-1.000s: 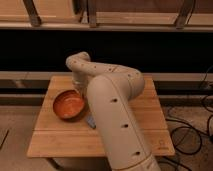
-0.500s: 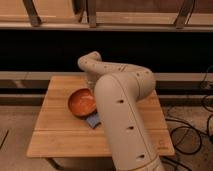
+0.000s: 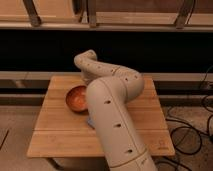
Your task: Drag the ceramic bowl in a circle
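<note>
Wooden table [image 3: 55,135] — ceramic bowl [image 3: 76,98] beside arm-hidden gripper.

Wooden table [image 3: 60,135], grey floor [image 3: 15,125], black cables [image 3: 192,135], gripper hidden

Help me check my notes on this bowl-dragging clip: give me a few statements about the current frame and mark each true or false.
1. The ceramic bowl sits on the wooden table. True.
2. The bowl is blue. False: it is orange-red.
3. The gripper is in plain view above the bowl. False: the robot arm hides it, somewhere beside the bowl.
4. The arm covers the bowl's right edge. True.
5. Cables lie on the floor right of the table. True.
</note>
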Motion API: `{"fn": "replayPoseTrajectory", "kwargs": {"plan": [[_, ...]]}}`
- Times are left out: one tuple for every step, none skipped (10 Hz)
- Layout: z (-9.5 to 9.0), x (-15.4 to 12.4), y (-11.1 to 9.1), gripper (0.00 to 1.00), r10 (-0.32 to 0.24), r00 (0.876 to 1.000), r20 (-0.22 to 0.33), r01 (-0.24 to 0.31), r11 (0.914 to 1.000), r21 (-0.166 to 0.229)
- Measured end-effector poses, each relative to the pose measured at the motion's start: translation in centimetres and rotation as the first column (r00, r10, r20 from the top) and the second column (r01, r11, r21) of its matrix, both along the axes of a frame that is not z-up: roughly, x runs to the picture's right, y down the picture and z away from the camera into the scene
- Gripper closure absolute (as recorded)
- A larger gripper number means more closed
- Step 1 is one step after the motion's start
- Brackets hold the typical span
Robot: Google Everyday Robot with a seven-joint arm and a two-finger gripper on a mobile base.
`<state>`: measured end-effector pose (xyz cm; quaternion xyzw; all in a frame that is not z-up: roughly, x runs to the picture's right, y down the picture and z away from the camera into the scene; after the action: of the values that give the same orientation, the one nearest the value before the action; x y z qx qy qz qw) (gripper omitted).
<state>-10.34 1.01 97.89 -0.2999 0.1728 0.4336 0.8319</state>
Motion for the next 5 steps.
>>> {"fn": "replayPoseTrajectory", "kwargs": {"plan": [[0.2,-1.2,-0.2,1.00,-0.002,1.000,0.026,0.001,1.0000,0.006],[0.0,-3.0,-0.2,1.00,0.002,0.998,0.065,-0.002,1.0000,0.008],[-0.5,-4.2,-0.1,1.00,0.000,0.996,0.088,-0.001,1.0000,0.005],[-1.1,-4.9,0.0,1.00,-0.009,0.995,0.099,0.008,0.9999,0.006],[-1.9,-5.1,0.1,0.98,-0.017,0.996,0.092,0.017,0.9998,0.008]]}}
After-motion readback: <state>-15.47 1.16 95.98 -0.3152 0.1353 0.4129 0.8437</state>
